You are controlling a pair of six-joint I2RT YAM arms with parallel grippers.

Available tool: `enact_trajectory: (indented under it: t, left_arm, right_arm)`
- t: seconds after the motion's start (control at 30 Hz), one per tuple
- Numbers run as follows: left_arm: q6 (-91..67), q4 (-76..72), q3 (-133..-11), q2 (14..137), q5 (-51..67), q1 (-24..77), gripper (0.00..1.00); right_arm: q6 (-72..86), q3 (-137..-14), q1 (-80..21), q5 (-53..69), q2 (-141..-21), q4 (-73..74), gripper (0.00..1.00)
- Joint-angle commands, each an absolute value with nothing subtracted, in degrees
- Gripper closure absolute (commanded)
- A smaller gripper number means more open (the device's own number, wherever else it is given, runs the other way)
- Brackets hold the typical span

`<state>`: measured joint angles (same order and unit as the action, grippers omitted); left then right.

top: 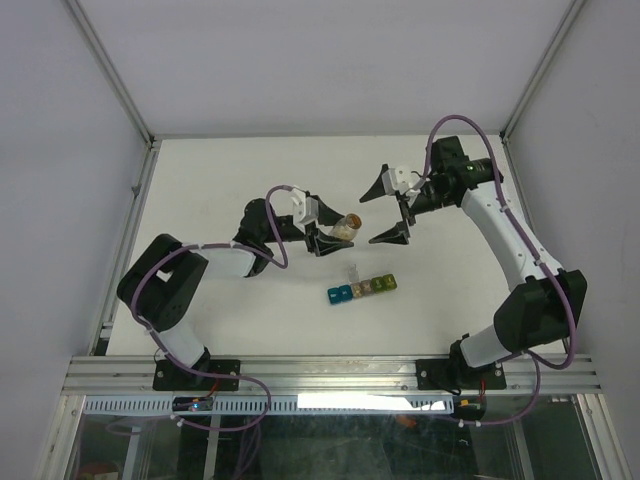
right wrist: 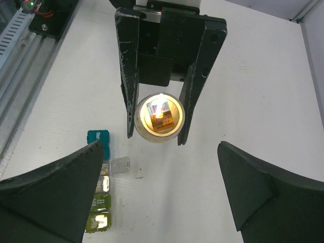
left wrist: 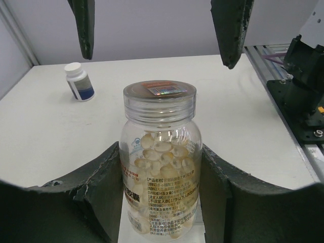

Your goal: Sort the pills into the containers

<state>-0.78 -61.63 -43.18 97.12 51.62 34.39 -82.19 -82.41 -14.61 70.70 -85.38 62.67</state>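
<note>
1. The white table (top: 220, 190) lies under both hands.
2. The right gripper (top: 370, 219) is spread wide and holds nothing. It faces the left gripper, with one finger on each side of the space in front of the bottle top. It does not touch the bottle.
3. The left gripper (right wrist: 155, 136) is squeezed onto a clear bottle (left wrist: 161, 167), one finger on each side of it.
4. The clear bottle points away from the left gripper. Its cap (right wrist: 158, 117) faces the right gripper and is on.
5. The containers (top: 362, 288) sit in a row on the table, near both grippers, on the side closer to the robot's bases. Neither hand touches them. One cell has its clear lid (right wrist: 120, 165) flipped open.
6. A white-capped bottle (left wrist: 79, 81) stands upright on the table, well past the left gripper and off to one side.
7. The pills (left wrist: 162, 152) are pale little lumps packed inside the clear bottle in the left gripper.
</note>
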Motion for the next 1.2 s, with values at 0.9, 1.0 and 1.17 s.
enact_trajectory:
  t: [0.9, 1.0, 1.17]
  left_arm:
    - [-1.1, -59.0, -47.6, 99.0, 59.5, 34.3, 1.00]
    - [-1.0, -59.1, -47.7, 98.9, 59.5, 34.3, 1.00]
    - [-1.1, -59.2, -47.6, 98.8, 59.5, 34.2, 1.00]
  right_arm:
    - [-73.5, -81.6, -22.0, 64.2, -86.6, 57.2, 0.39]
    - [-73.1, -81.5, -22.1, 64.0, -86.7, 57.1, 0.42]
    - [-72.6, -81.5, -22.1, 63.9, -86.8, 57.0, 0.52]
